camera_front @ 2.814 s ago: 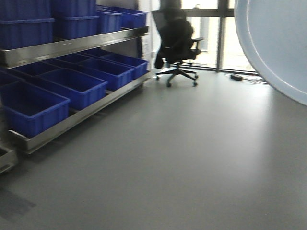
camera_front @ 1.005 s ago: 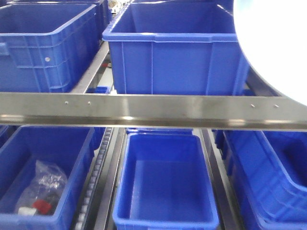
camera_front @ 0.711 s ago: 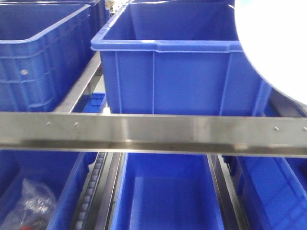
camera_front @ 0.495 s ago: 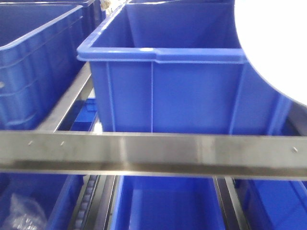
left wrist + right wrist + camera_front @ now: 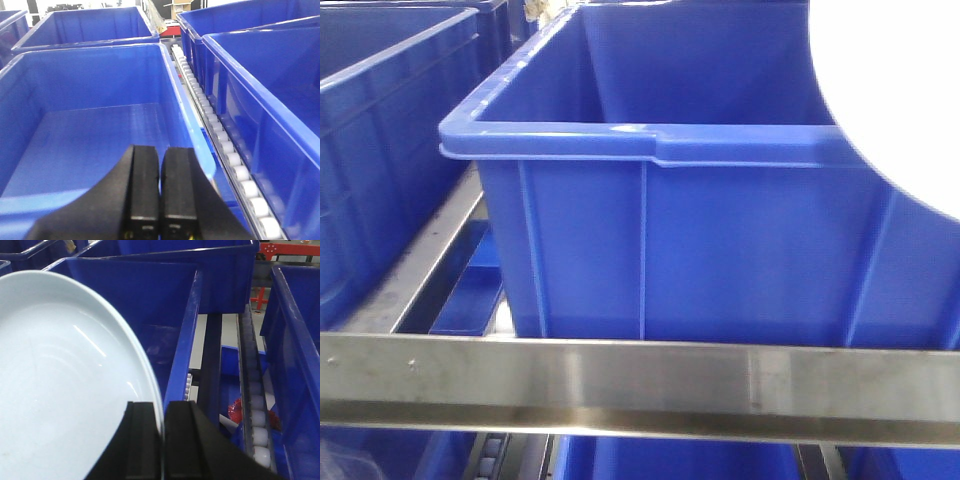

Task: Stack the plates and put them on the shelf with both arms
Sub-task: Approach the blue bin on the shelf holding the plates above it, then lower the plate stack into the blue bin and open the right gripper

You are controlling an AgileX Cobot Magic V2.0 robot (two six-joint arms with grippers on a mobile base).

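Plate [image 5: 60, 390] at the shelf: crate [image 5: 680, 240] larger than before, rail [image 5: 640, 385] lower.
Right hand [image 5: 163, 440] pinches the plate rim; left hand [image 5: 160, 195] pressed together, empty; crate wall at 12 o'clock.

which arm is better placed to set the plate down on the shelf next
Right. The right gripper is shut on the rim of the pale bluish-white glossy round plate, held over a blue plastic crate. The left gripper is shut on nothing, hovering above another blue crate.
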